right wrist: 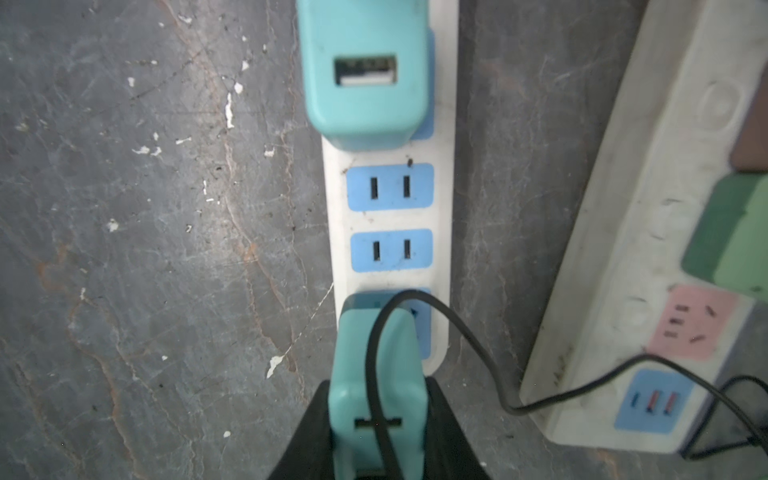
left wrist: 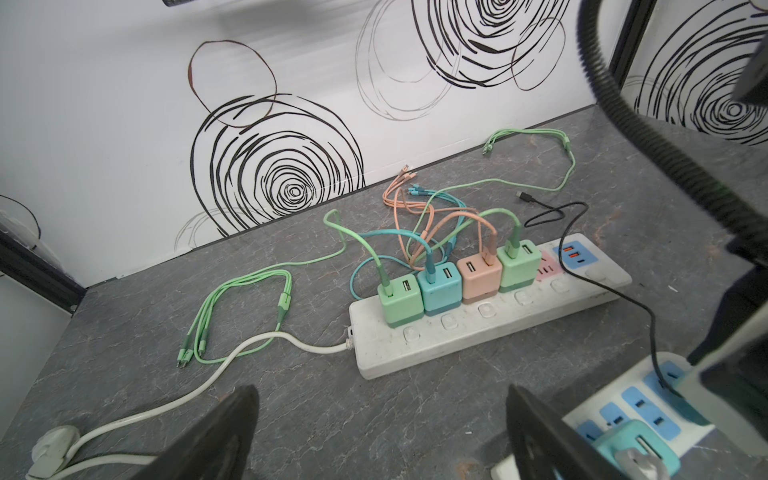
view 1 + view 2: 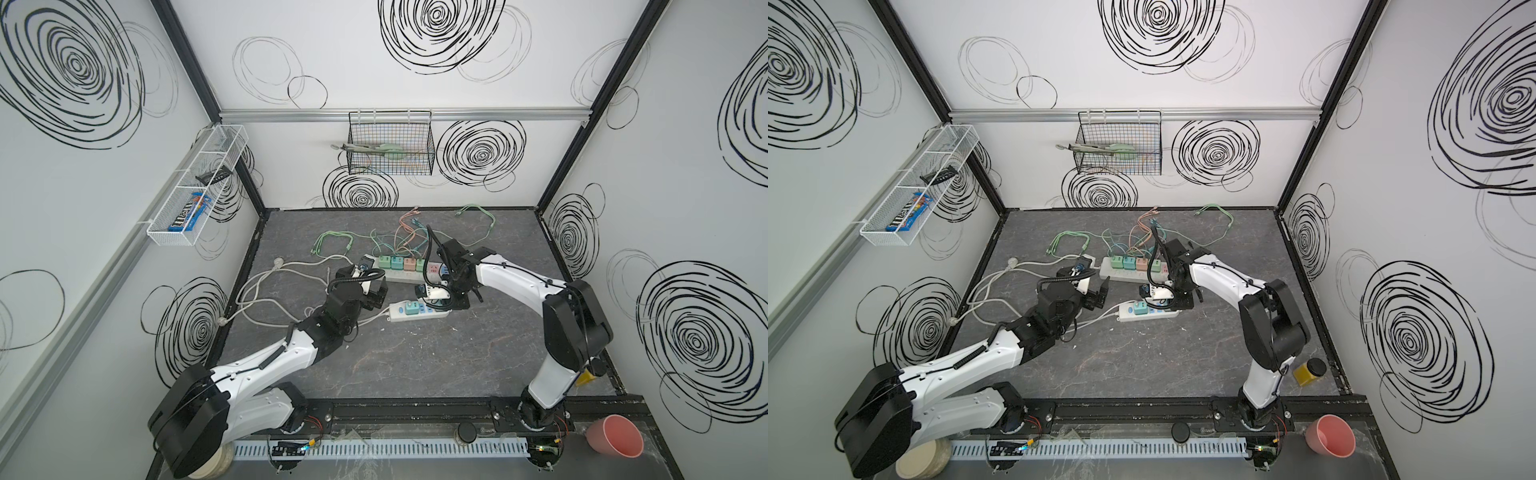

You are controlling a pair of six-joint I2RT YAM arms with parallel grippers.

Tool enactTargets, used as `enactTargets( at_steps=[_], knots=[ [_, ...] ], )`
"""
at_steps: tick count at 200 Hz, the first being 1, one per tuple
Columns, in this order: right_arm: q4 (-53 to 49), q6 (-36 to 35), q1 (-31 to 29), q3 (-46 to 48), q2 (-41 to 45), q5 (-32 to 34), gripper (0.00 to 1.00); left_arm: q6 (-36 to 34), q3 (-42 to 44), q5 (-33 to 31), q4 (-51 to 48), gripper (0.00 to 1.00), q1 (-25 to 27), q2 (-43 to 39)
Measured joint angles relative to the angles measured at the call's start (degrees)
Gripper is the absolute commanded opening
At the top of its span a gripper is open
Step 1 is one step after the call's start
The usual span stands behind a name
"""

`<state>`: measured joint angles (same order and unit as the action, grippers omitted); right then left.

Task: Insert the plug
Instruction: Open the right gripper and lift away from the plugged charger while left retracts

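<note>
My right gripper (image 1: pixel 376 436) is shut on a teal plug (image 1: pixel 376 374) that has a black cable (image 1: pixel 469 332) running from its USB port. The plug's base rests over the end socket (image 1: pixel 422 328) of the small white power strip (image 1: pixel 442 208). The prongs are hidden, so I cannot tell how deep they sit. Two blue sockets next to it are bare, and another teal charger (image 1: pixel 365 75) sits at the strip's far end. In both top views the right gripper (image 3: pixel 436 297) hangs over this strip (image 3: pixel 1144 313). My left gripper (image 2: pixel 379 392) is open and holds nothing, beside the strip's cord end (image 3: pixel 376 293).
Just behind lies a longer white power strip (image 2: pixel 457 345) with several coloured chargers and tangled cables (image 2: pixel 436 224). White cords (image 3: pixel 266 286) loop at the left. A pink cup (image 3: pixel 615 436) and a yellow jar (image 3: pixel 1308 372) stand at the front right. Wire baskets (image 3: pixel 390 143) hang on the walls.
</note>
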<state>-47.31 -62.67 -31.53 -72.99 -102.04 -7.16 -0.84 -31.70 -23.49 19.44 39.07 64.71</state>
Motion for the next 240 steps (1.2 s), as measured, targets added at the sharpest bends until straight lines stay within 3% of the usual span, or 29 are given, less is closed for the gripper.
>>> enactTargets(
  at_steps=[62, 93, 109, 111, 114, 116, 154, 240],
  knots=[
    [-3.4, 0.9, -0.1, -4.0, -3.8, 0.3, 0.00, 0.0, 0.0, 0.3, 0.0, 0.96, -1.7, 0.1],
    [-3.7, 2.0, -0.2, -4.2, -3.2, 0.4, 0.35, 0.3, 0.0, 0.9, 0.0, 0.96, -2.3, 0.1],
    [-3.0, 3.6, -0.3, -3.8, -3.0, 0.3, 0.58, 0.7, 0.0, 1.2, 0.0, 0.96, -2.6, 0.1],
    [-2.8, 4.1, -0.3, -3.7, -3.0, 0.3, 0.65, 0.8, 0.0, 1.2, 0.0, 0.96, -2.7, 0.1],
    [-2.4, 4.1, -0.3, -3.5, -3.0, 0.3, 0.91, 0.9, 0.0, 1.3, 0.0, 0.96, -2.8, 0.1],
    [-2.3, 4.4, -0.3, -3.3, -3.0, 0.3, 1.00, 1.0, 0.0, 1.4, 0.0, 0.96, -2.8, 0.1],
    [0.7, 7.7, -0.3, 1.6, 1.2, 1.1, 0.97, 2.9, -0.2, 1.8, 0.0, 0.96, -4.6, 0.1],
    [9.8, 10.9, 1.1, 15.6, 24.5, 2.7, 0.97, 5.8, -0.9, -4.5, 6.1, 0.96, -6.6, 1.0]
  ],
)
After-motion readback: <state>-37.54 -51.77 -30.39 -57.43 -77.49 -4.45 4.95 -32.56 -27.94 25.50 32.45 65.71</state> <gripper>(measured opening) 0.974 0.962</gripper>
